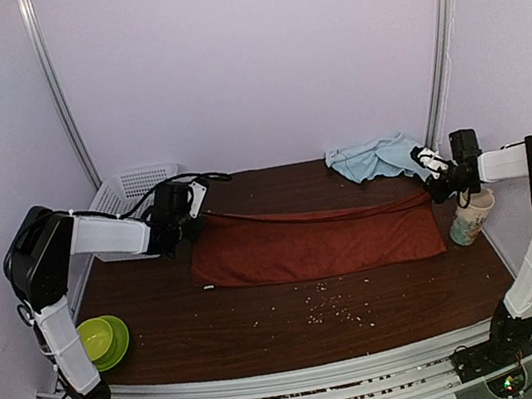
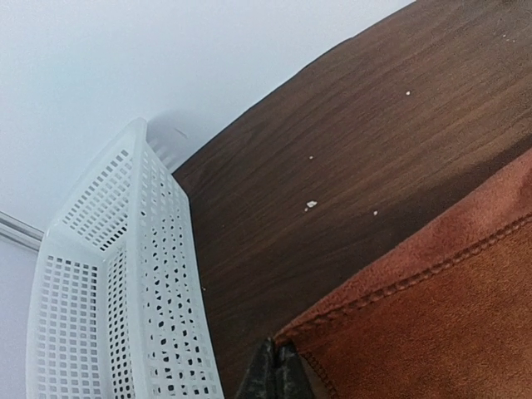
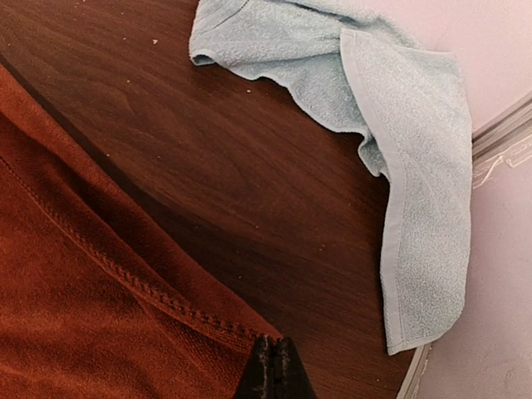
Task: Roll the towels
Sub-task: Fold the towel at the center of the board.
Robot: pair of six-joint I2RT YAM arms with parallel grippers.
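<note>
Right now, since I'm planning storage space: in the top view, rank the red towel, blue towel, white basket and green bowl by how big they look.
1. red towel
2. blue towel and white basket: about alike. The left arm hides part of the basket, so they are unranked.
3. green bowl

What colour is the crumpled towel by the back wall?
The crumpled cloth towel is pale blue, clearest in the right wrist view.

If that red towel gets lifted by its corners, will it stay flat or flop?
Probably flop: the red towel creases and folds between the left gripper and right gripper, which pinch its far corners. It looks like thin cloth, so it is likely light. Its fuzzy nap probably drags rather than slides on the table.
</note>
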